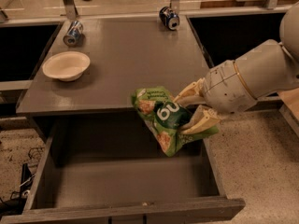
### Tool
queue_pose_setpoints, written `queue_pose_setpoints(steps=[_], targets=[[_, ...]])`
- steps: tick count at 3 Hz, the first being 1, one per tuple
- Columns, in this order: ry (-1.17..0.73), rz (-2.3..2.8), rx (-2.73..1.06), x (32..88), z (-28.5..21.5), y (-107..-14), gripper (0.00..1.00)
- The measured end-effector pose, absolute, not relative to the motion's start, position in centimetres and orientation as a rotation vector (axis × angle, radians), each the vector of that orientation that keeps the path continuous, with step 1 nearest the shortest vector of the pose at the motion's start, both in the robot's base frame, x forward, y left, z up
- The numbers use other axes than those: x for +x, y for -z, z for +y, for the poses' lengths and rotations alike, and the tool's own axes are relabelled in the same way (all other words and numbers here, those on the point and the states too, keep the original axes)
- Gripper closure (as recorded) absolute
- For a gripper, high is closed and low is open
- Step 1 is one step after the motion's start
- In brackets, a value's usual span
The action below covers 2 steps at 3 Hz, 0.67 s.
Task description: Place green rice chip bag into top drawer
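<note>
The green rice chip bag (164, 117) is a crinkly bright green pouch with white lettering. It hangs in the air over the right part of the open top drawer (126, 181), just past the table's front edge. My gripper (194, 110) comes in from the right and is shut on the bag's right side, its cream fingers (202, 121) above and below the pouch. The drawer is pulled out toward the camera and its grey inside shows nothing in it.
A white bowl (66, 65) sits at the left of the grey table (126, 50). Two blue soda cans lie at the back, one at the left (73, 33) and one at the centre right (169, 17). Dark openings flank the table.
</note>
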<state>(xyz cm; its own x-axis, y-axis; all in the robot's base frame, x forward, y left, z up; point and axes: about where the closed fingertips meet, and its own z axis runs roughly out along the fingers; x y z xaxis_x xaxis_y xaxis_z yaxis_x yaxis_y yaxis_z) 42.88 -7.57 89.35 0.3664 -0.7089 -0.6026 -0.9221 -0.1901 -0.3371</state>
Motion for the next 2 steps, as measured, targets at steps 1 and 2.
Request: queue_pose_setpoints(steps=[1, 2], targets=[[-0.413, 1.408, -1.968, 42.9, -7.6, -89.3, 1.0], [-0.415, 1.45, -1.959, 42.5, -7.3, -87.6, 1.0]])
